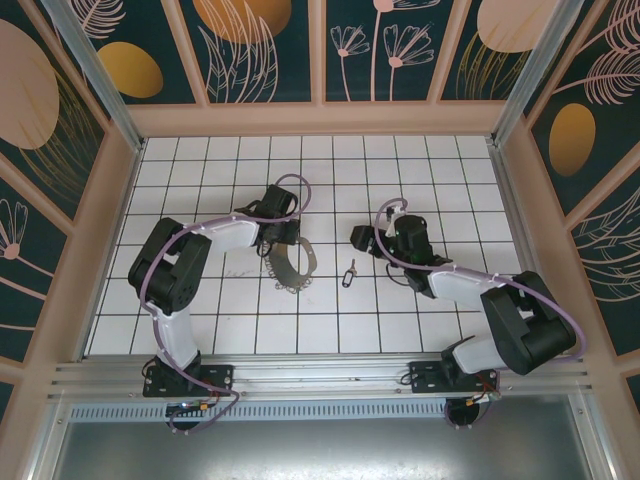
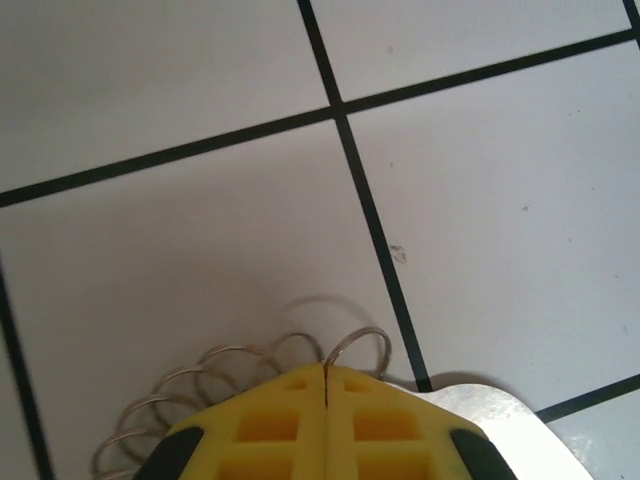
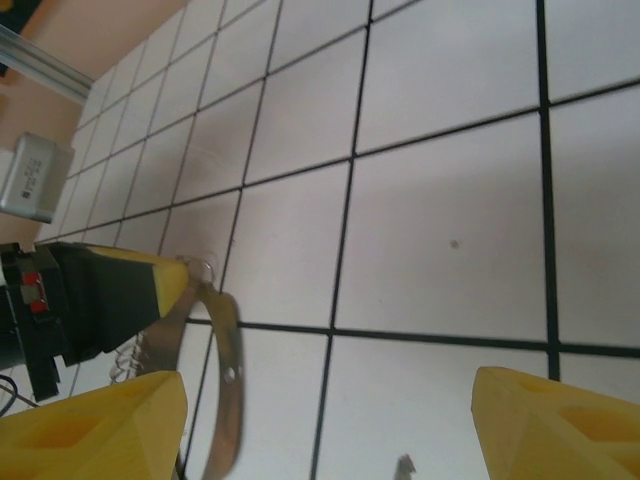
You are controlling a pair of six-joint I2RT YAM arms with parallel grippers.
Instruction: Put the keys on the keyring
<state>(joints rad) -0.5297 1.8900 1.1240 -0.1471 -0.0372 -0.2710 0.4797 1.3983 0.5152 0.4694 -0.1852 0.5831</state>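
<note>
The keyring (image 1: 292, 268), a large loop of metal band fringed with thin wire rings, lies on the white tiled floor left of centre. My left gripper (image 1: 283, 243) is at its far edge. In the left wrist view the yellow jaws (image 2: 326, 372) are pressed together, pinching one thin wire ring (image 2: 358, 345) of the keyring. The key (image 1: 349, 273), tiny and dark, lies alone on the tiles to the right of the keyring. Its tip (image 3: 404, 465) shows in the right wrist view. My right gripper (image 1: 362, 238) hovers just beyond the key, open, with nothing between its fingers (image 3: 560, 425).
Pink-framed walls enclose the tiled floor (image 1: 450, 190) on three sides. An aluminium rail (image 1: 320, 372) runs along the near edge. In the right wrist view a small grey box (image 3: 35, 178) is part of my left arm.
</note>
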